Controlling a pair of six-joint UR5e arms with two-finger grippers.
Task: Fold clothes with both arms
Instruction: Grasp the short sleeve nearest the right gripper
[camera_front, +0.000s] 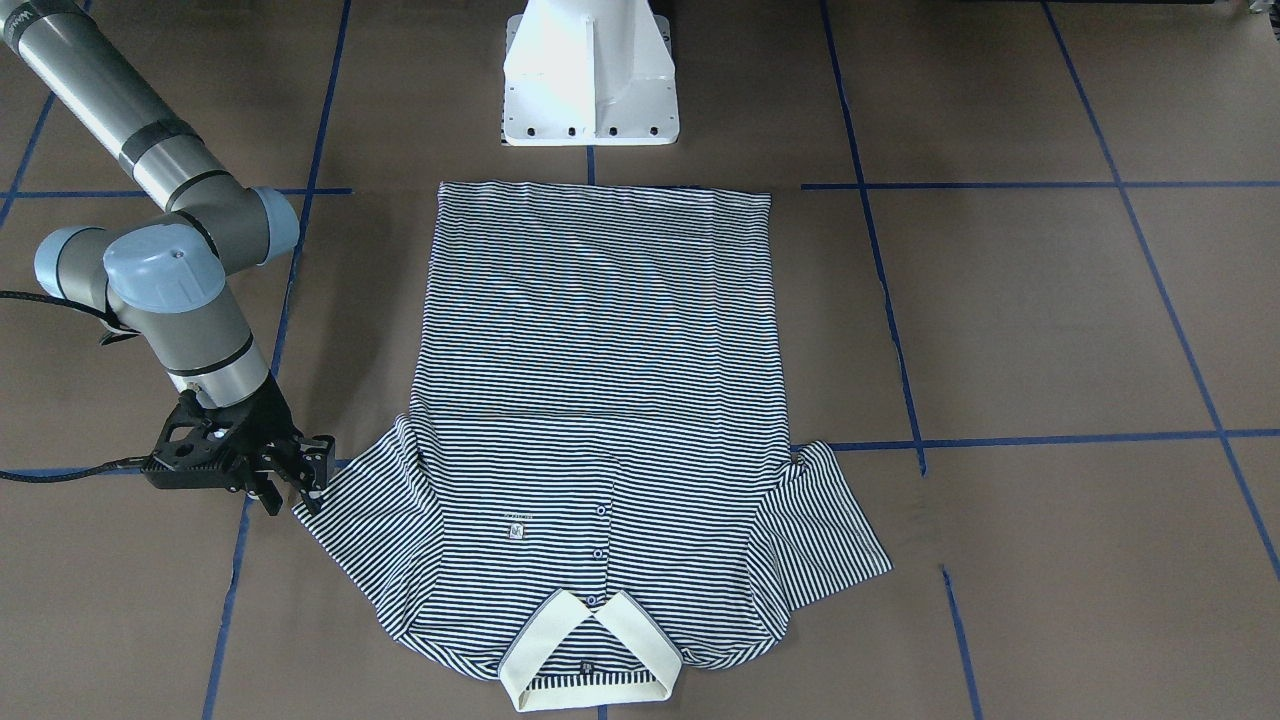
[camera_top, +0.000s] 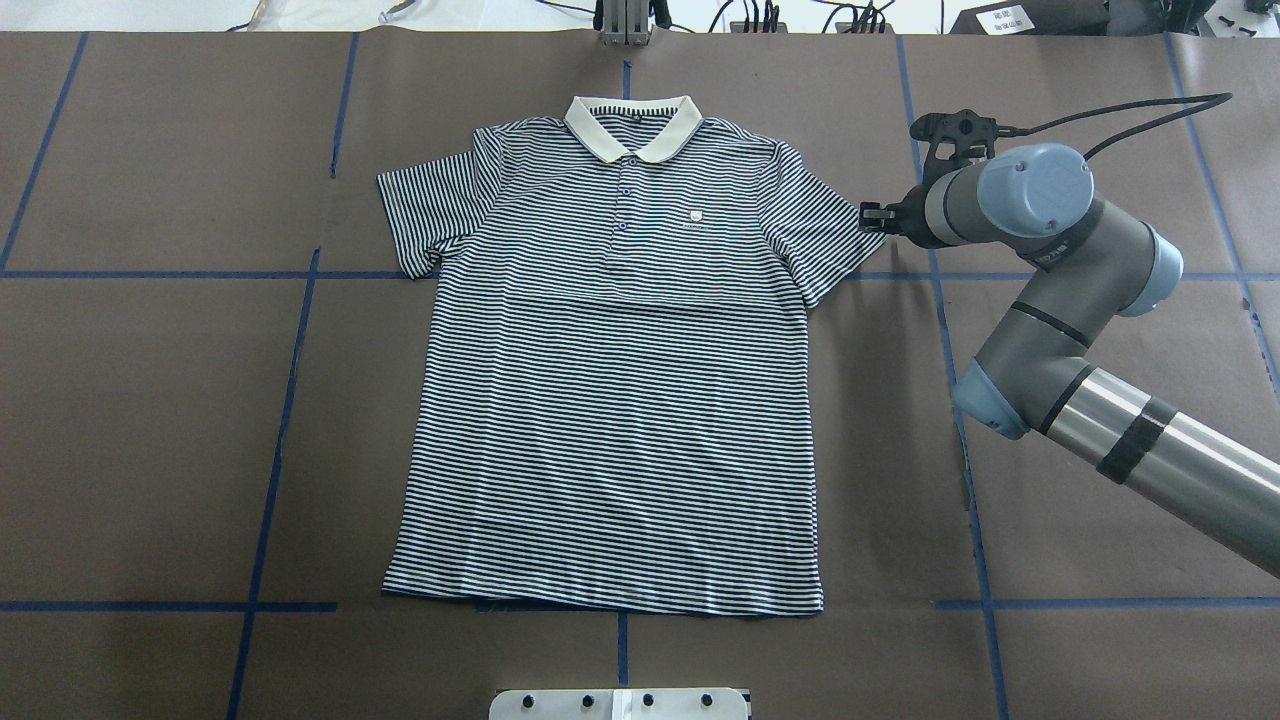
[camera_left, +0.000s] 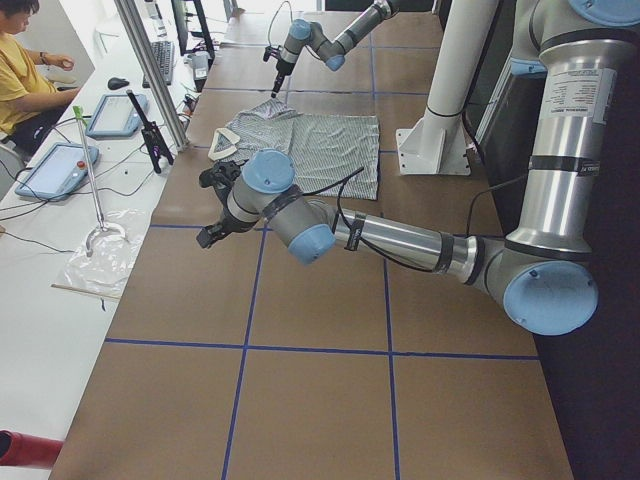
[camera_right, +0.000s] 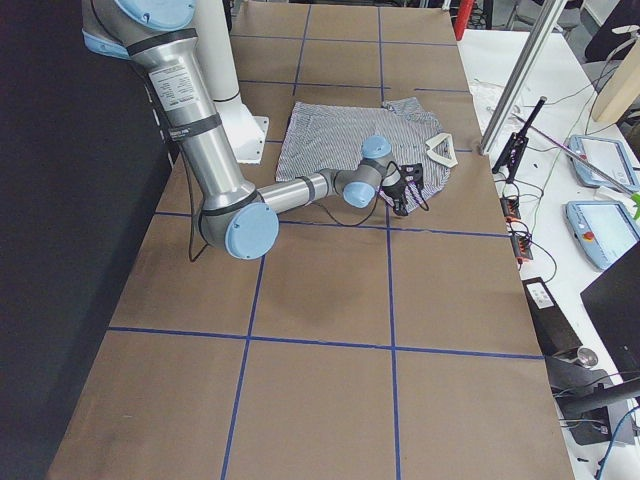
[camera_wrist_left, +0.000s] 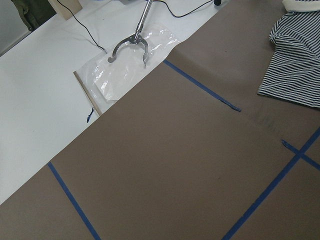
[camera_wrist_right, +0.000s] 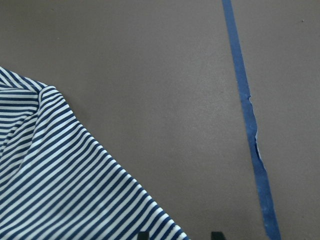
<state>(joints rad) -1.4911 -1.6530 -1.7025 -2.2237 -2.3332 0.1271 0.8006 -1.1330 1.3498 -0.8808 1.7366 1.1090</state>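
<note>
The striped polo shirt (camera_top: 610, 380) lies flat and face up on the brown table, its cream collar (camera_top: 632, 128) on the far side from the robot. It also shows in the front view (camera_front: 600, 400). My right gripper (camera_top: 868, 216) is low at the outer edge of the sleeve (camera_top: 825, 235) on that side, also seen in the front view (camera_front: 298, 482). In the right wrist view its fingertips (camera_wrist_right: 143, 234) stand apart over the sleeve corner (camera_wrist_right: 60, 180), so it is open. My left gripper (camera_left: 208, 232) hovers over bare table left of the shirt; I cannot tell whether it is open.
The white pedestal (camera_front: 590, 80) stands at the shirt's hem side. Blue tape lines (camera_top: 290, 400) cross the table. Beyond the far edge is a white bench with a metal tool on a plastic bag (camera_wrist_left: 129, 47), tablets and an operator (camera_left: 25, 70).
</note>
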